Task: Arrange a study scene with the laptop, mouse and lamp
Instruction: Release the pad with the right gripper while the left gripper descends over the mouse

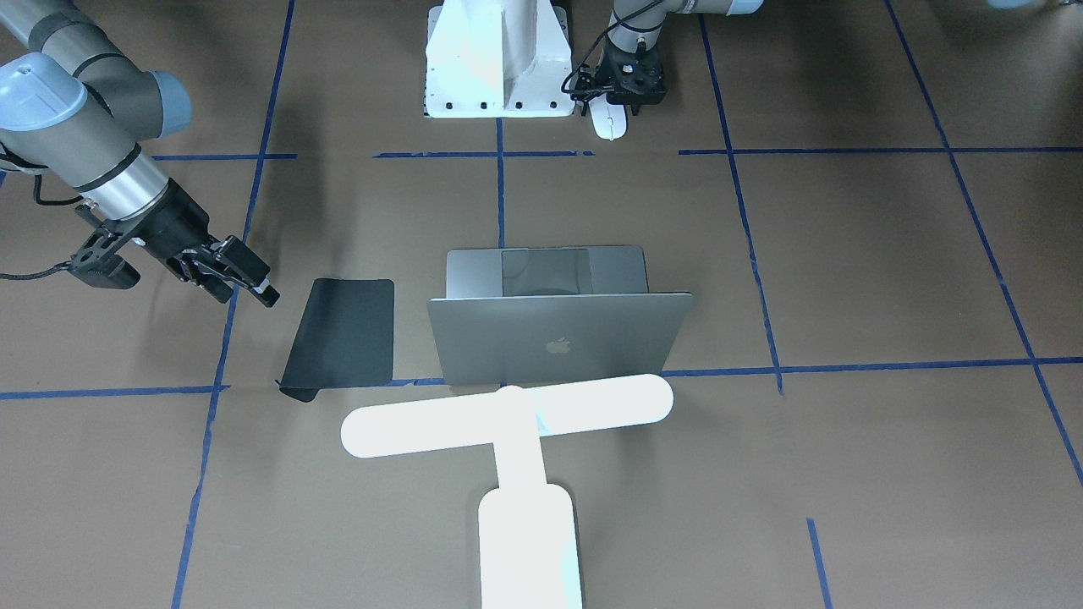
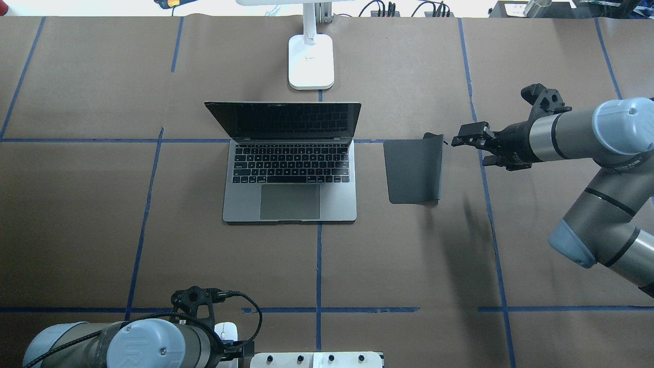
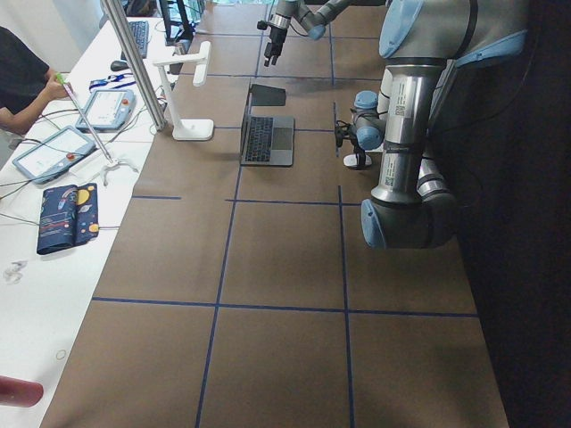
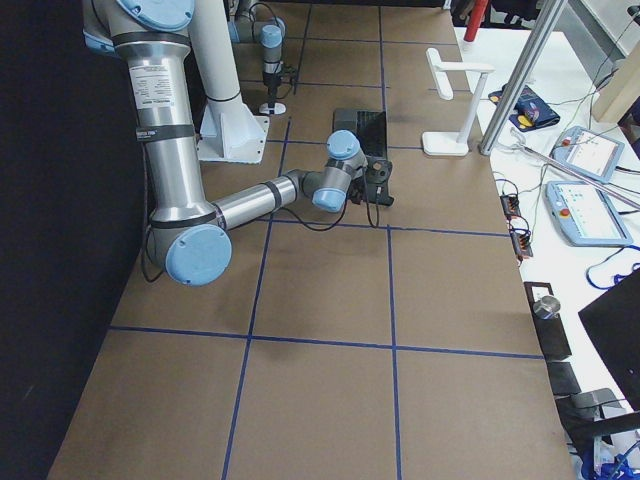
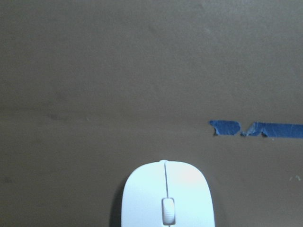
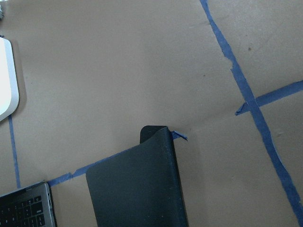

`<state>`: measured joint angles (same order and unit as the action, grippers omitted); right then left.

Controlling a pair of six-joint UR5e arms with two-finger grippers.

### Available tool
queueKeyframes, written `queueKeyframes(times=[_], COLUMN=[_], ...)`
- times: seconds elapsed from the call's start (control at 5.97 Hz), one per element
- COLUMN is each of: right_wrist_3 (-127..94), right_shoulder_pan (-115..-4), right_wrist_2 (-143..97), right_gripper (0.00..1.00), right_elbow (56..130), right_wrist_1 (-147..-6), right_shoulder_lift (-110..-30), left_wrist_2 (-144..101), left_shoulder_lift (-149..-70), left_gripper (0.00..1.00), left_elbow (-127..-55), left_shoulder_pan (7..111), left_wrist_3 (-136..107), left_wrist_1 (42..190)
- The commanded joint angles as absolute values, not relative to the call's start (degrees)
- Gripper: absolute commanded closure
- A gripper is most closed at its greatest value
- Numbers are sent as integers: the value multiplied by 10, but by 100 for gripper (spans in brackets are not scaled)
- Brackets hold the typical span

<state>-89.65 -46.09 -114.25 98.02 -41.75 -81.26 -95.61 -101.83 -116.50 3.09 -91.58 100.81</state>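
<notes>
The laptop [image 1: 558, 338] [image 2: 291, 174] stands open in the middle of the table, its keyboard towards the robot. Behind it glows the white T-shaped lamp [image 1: 508, 419], whose base [image 2: 310, 61] sits at the far edge. The white mouse [image 1: 609, 125] [image 2: 226, 332] [image 5: 165, 196] lies on the table by the robot's base. My left gripper [image 1: 630, 100] points down directly over it, its fingers hidden by the wrist. My right gripper [image 1: 254, 283] [image 2: 456, 139] hovers just off the far outer corner of the black mat, open and holding nothing.
A black mat [image 1: 343, 331] [image 2: 413, 171] [image 6: 137, 189] lies beside the laptop with its outer edge curled up. The white bolted pedestal [image 1: 495, 59] stands next to the mouse. Blue tape lines cross the brown table cover.
</notes>
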Motion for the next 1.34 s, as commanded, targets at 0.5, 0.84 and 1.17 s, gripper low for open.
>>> queueKeyframes(times=[0.5,0.84,1.17], right_wrist_3=[-896,-896,-896], right_shoulder_pan=[-464,-464,-475], right_wrist_2=[-1146,-1146,-1150], right_gripper=[0,0,0], right_elbow=[988,989,994], right_wrist_1=[-417,-417,-417], right_shoulder_lift=[-824,-824,-830], left_wrist_2=[-982,-981,-981], left_shoulder_lift=[-1017,-1022,-1060], left_gripper=[82,100,100], left_elbow=[-1172,-1179,-1176], left_shoulder_pan=[33,39,74], left_wrist_3=[-918,-920,-898], left_wrist_1=[1007,1002,998])
